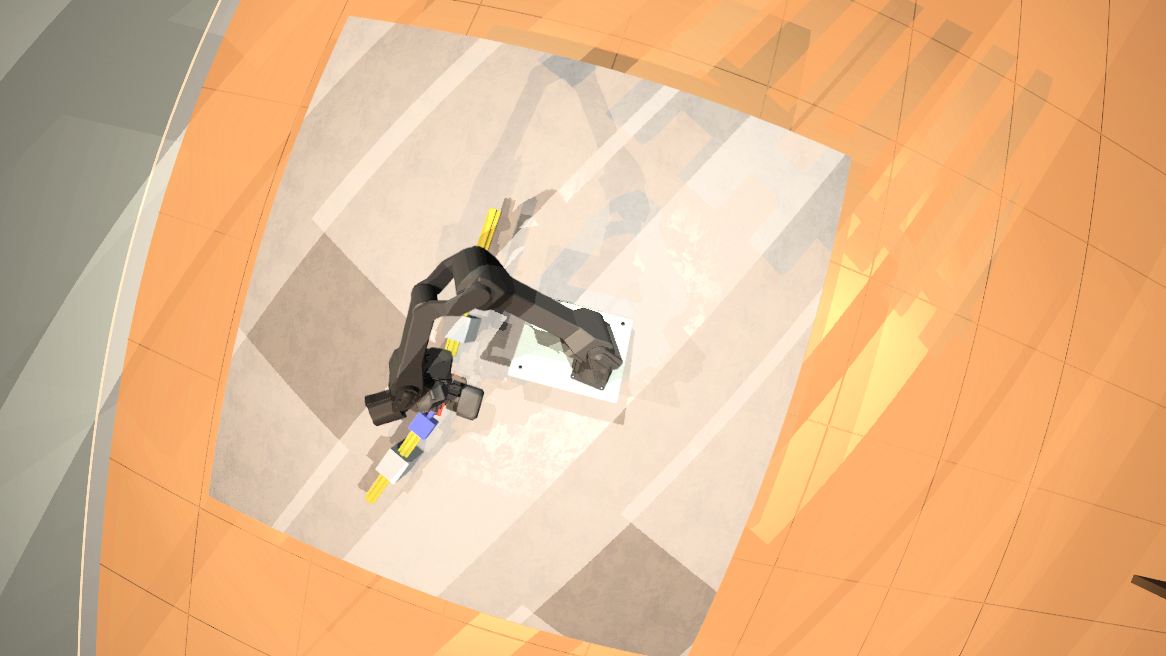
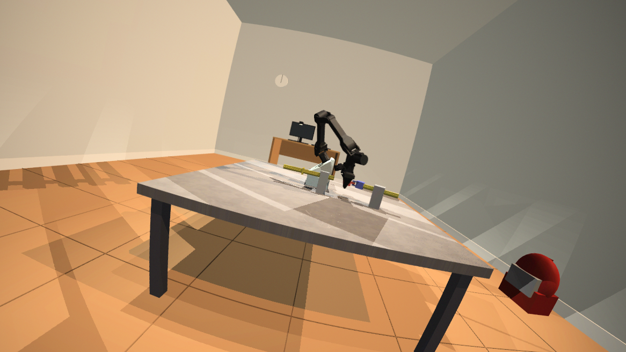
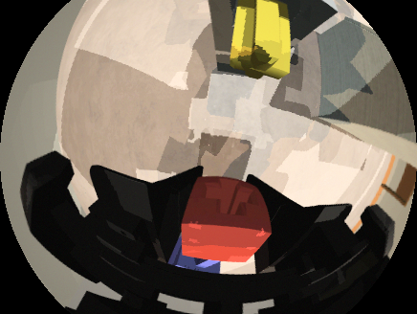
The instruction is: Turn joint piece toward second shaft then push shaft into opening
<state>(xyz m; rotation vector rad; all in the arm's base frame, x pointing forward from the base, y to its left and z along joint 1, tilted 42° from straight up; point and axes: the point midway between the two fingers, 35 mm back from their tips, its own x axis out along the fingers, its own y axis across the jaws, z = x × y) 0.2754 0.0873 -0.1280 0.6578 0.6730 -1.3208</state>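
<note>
On the tabletop (image 1: pixel 668 456), seen from the top, the joint piece (image 1: pixel 424 424) sits at eight o'clock of the arm's base plate (image 1: pixel 538 371), between two blocks (image 1: pixel 393 465) (image 1: pixel 466 328); fingers flank it.

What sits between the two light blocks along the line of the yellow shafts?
In the top view, between the upper block and the lower block lie the gripper, shut on the red joint piece, then the blue piece.

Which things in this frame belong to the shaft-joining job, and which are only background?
Job: gripper, shut on the red joint piece; blue hinge part; fixed shaft in its block; second shaft with its block.

Background: desk, monitor, wall clock, red object on the floor.
</note>
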